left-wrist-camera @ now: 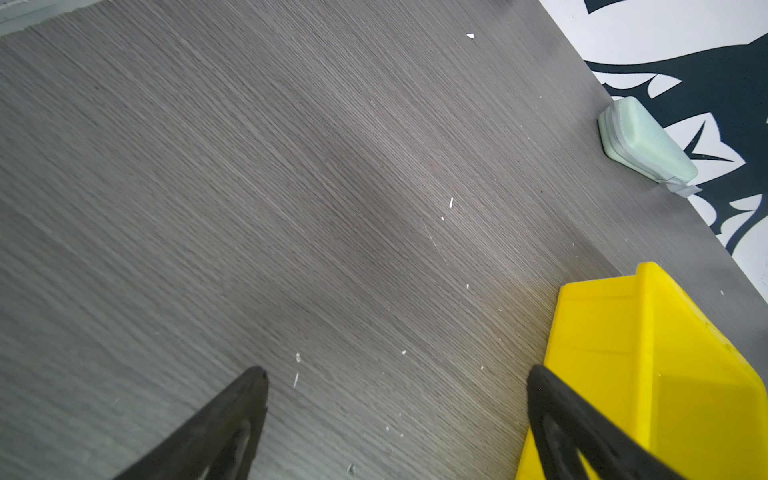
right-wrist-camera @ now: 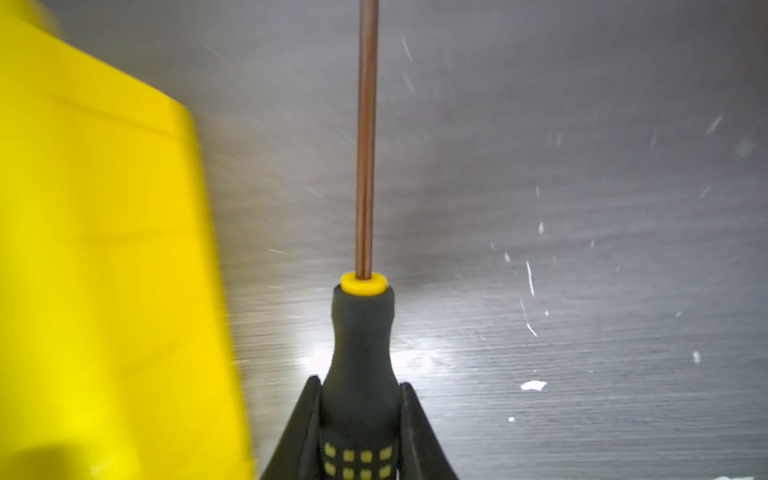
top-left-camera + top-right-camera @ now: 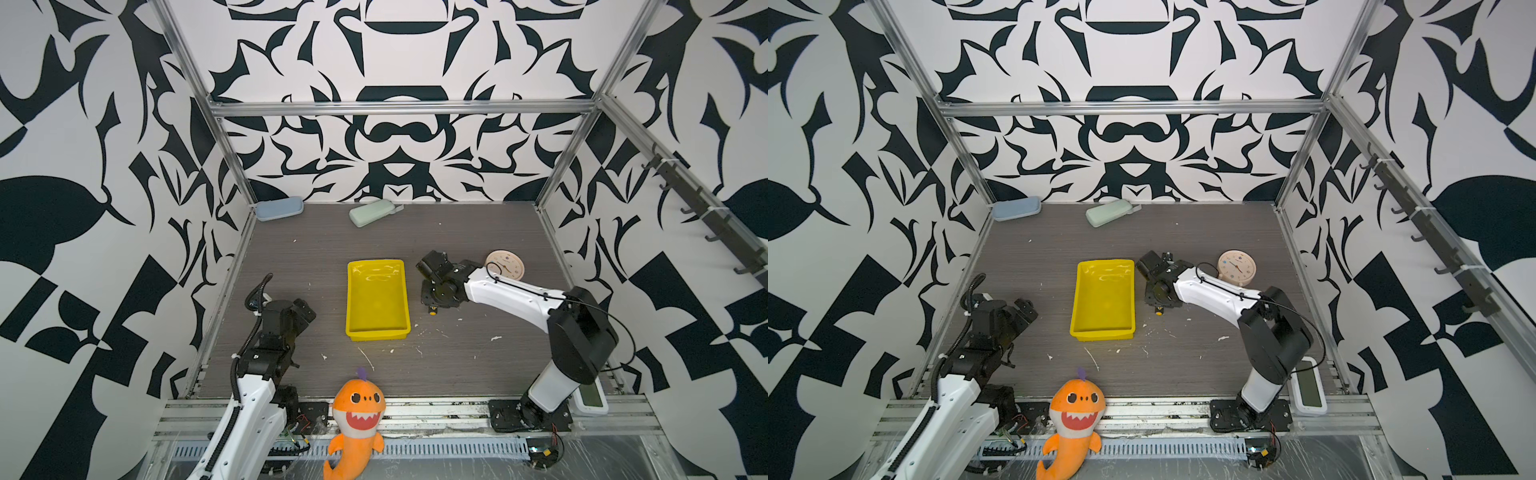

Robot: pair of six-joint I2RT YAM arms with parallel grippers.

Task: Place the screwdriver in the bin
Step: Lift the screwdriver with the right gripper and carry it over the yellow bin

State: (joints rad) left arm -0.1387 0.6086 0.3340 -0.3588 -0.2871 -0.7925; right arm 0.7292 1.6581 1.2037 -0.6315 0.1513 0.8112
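The screwdriver (image 2: 360,332) has a black handle dotted yellow and a thin shaft (image 2: 367,145) that points away from the camera. My right gripper (image 2: 360,384) is shut on the handle, one finger on each side. In both top views only its yellow butt end (image 3: 432,311) (image 3: 1158,311) shows, under the right wrist and just right of the bin. The bin (image 3: 376,303) (image 3: 1104,299) is a shallow yellow tray with nothing in it, and its wall (image 2: 104,249) is close beside the screwdriver. My left gripper (image 1: 397,374) is open over bare table, left of the bin (image 1: 665,374).
A pale blue case (image 3: 279,208) and a green case (image 3: 372,212) lie by the back wall. A round clock (image 3: 505,264) stands behind the right arm. An orange shark plush (image 3: 358,415) sits at the front edge, a small white device (image 3: 590,397) at the front right.
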